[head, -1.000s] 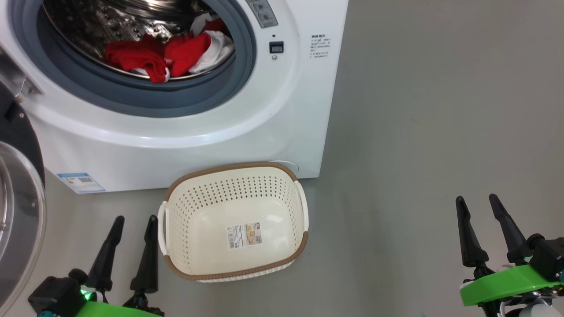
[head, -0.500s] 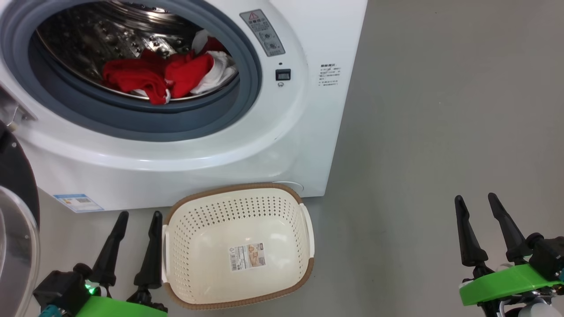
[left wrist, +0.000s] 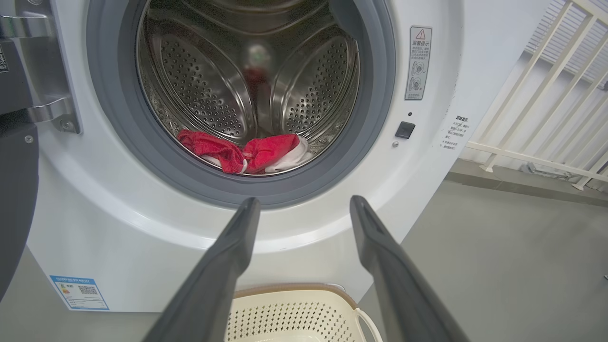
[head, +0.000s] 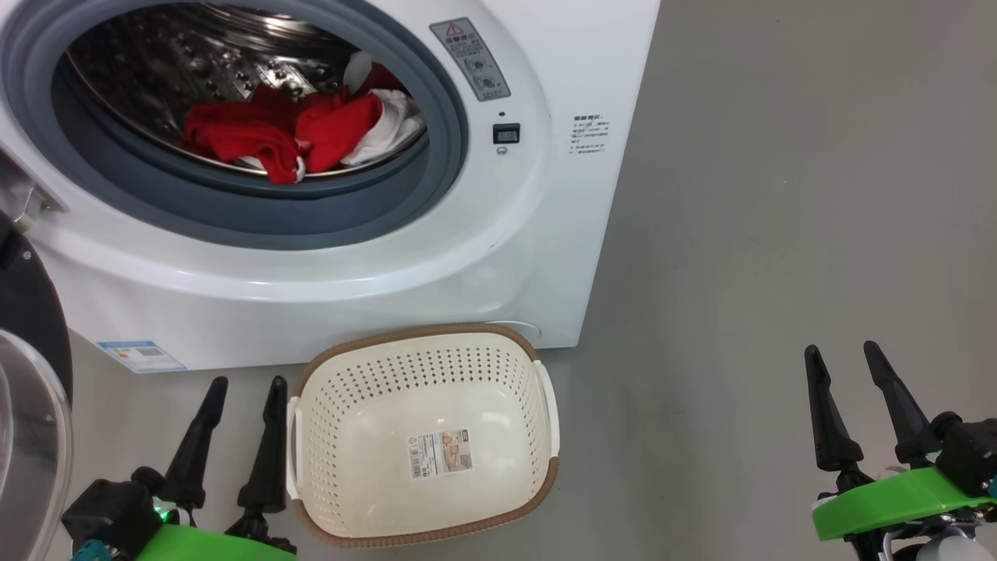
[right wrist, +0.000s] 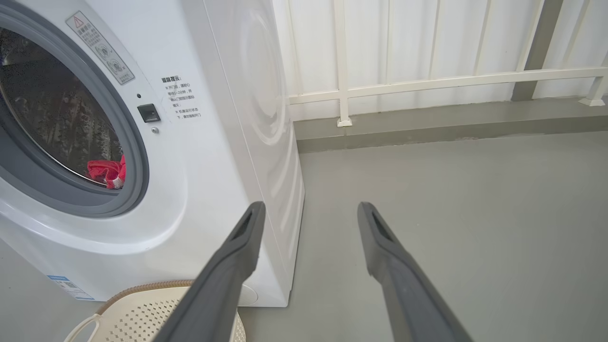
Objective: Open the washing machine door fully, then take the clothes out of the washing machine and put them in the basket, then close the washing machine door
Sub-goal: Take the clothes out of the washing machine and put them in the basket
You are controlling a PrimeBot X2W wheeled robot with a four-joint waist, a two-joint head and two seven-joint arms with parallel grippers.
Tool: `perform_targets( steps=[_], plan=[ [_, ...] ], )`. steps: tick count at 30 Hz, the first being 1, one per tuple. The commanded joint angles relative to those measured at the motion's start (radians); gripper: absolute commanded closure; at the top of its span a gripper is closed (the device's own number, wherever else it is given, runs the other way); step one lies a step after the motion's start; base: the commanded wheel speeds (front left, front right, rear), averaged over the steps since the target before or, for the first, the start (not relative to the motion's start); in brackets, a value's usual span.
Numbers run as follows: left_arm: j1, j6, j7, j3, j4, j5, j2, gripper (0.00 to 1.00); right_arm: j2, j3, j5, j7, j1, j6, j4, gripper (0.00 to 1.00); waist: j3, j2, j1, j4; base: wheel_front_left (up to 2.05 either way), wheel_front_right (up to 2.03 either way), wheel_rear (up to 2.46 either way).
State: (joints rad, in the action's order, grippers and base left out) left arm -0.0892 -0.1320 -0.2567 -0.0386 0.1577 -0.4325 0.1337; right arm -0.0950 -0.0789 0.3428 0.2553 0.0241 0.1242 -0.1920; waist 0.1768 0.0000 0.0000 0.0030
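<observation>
Hanging swung wide at the far left of the head view, the washing machine door [head: 27, 327] shows its black rim and bulging glass, well clear of the mouth of the washing machine [head: 327, 304]. Just right of the door, low over the grey floor [head: 779, 195], the left gripper [head: 249, 380] points towards the machine's front. Its two dark fingers are spread wide apart and hold nothing, and the right-hand finger is just beside the basket's white left handle.

The basket [head: 424, 335] stands on the floor, with its far rim close against the foot of the machine below the drum opening. It holds no garment, and a sticker lies on its bottom.

Above it, the clothes [head: 296, 132] lie in a red and white heap on the lower front of the steel drum, just behind the grey gasket. They sit slightly right of the opening's middle.

At the far right, the right gripper [head: 841, 347] hangs over the floor, well apart from the basket and the machine's right corner. Its fingers are likewise parted wide, with no hold on anything.
</observation>
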Motion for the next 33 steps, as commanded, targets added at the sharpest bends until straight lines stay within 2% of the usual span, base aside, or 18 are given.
perform_targets(
  steps=[1, 10, 16, 26, 33],
  plan=[
    [-0.035, 0.001, -0.005, 0.032, -0.021, 0.007, 0.013, 0.0, -0.015, 0.026, -0.007, 0.006, 0.027, 0.007, 0.027, 0.0, 0.001, 0.0, 0.0, 0.001, 0.0, 0.0, 0.0],
    [-0.048, 0.001, -0.005, 0.004, -0.025, -0.007, 0.016, 0.0, -0.012, 0.033, -0.008, 0.006, 0.04, 0.007, 0.028, 0.0, 0.026, 0.0, 0.0, -0.001, 0.0, 0.0, 0.0],
    [-0.118, 0.001, -0.005, -0.003, 0.015, 0.012, 0.02, 0.0, -0.003, 0.036, -0.01, 0.006, 0.054, 0.007, 0.033, 0.0, 0.066, 0.0, 0.0, -0.007, 0.0, 0.0, 0.0],
    [-0.38, 0.001, -0.005, 0.004, 0.202, 0.099, 0.012, 0.0, 0.012, 0.047, -0.012, 0.006, 0.102, 0.007, 0.04, 0.0, 0.165, 0.0, 0.0, -0.033, 0.0, 0.0, 0.0],
    [-0.583, 0.001, -0.005, -0.01, 0.369, 0.148, 0.03, 0.0, 0.024, 0.061, -0.013, 0.006, 0.148, 0.007, 0.05, 0.0, 0.239, 0.0, 0.0, -0.073, 0.0, 0.0, 0.0]
  ],
)
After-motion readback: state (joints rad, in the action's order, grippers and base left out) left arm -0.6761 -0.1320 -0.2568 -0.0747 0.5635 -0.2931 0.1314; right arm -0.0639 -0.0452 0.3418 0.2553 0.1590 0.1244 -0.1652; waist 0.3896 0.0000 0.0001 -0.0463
